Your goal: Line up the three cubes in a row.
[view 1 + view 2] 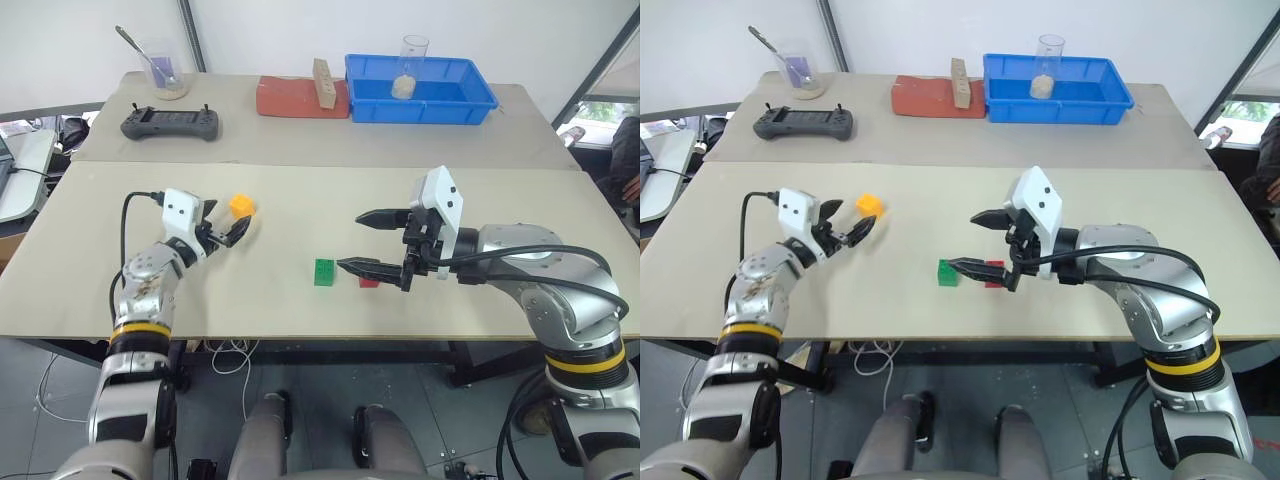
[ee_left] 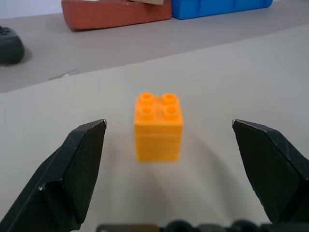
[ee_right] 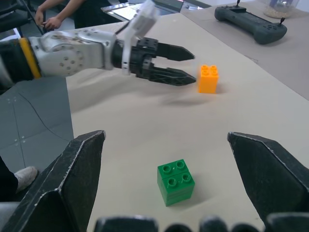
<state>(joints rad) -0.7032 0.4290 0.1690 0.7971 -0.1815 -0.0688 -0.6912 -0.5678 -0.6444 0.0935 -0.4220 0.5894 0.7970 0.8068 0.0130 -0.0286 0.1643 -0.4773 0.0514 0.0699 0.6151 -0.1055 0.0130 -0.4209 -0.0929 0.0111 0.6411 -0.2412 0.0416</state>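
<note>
The left claw (image 1: 233, 232), spread wide, faces the yellow-orange studded plastic cube (image 1: 241, 206) near the counter's (image 1: 300, 190) left middle. The right claw (image 1: 372, 243), also spread, hovers over the green (image 1: 324, 272) and red (image 1: 369, 282) studded cubes near the front edge. An off-centre closure could knock the yellow-orange cube askew.

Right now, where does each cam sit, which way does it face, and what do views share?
Head, both eyes: look down over the table; both arms show.
Left wrist: behind the open left gripper, facing the orange cube.
Right wrist: behind the open right gripper, facing the green cube.
Shared: the orange cube and the left gripper appear in both wrist views.
</note>
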